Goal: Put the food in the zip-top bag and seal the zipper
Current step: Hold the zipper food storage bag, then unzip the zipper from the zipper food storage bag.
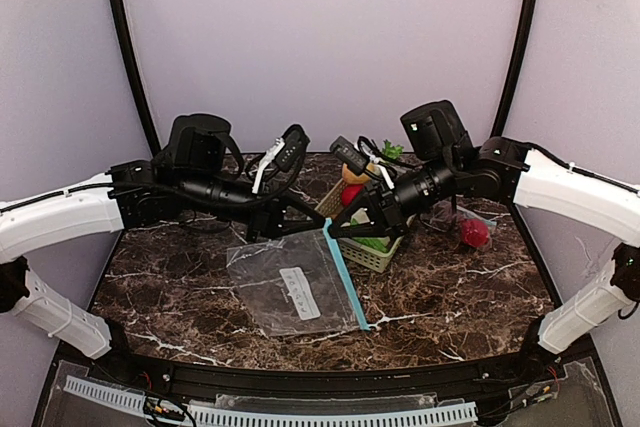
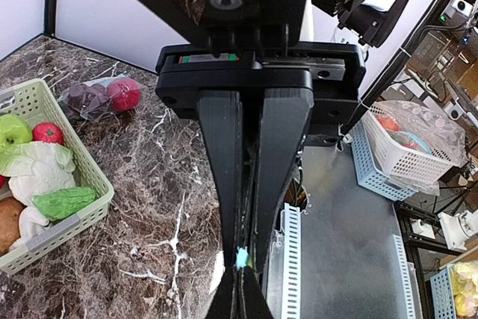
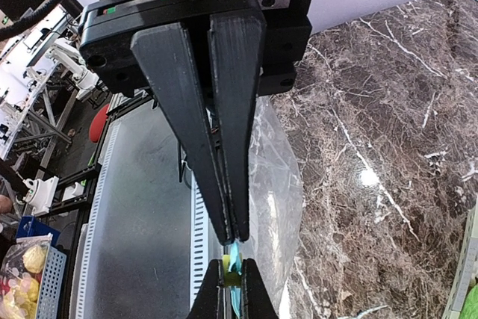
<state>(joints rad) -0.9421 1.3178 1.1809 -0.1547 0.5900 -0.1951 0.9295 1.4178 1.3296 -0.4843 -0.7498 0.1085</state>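
The clear zip-top bag (image 1: 295, 287) is held up by one corner above the marble table, its blue zipper strip (image 1: 347, 282) along the right side. Both grippers meet tip to tip at the strip's far end. My left gripper (image 1: 318, 227) is shut on the blue zipper edge (image 2: 240, 257). My right gripper (image 1: 336, 230) is shut on the same edge (image 3: 237, 253), and the clear film (image 3: 280, 184) hangs beside it. The food sits in a pale green basket (image 2: 82, 214): a green apple (image 2: 11, 131), a red fruit (image 2: 47, 133), cauliflower (image 2: 37, 171) and a green leafy piece (image 2: 63, 202).
The basket (image 1: 372, 259) stands right behind the grippers, partly hidden by the right arm. A second small clear bag holding a red item (image 1: 472, 232) lies at the table's right. The table's front edge and a white slotted rail (image 1: 300, 412) run below the bag.
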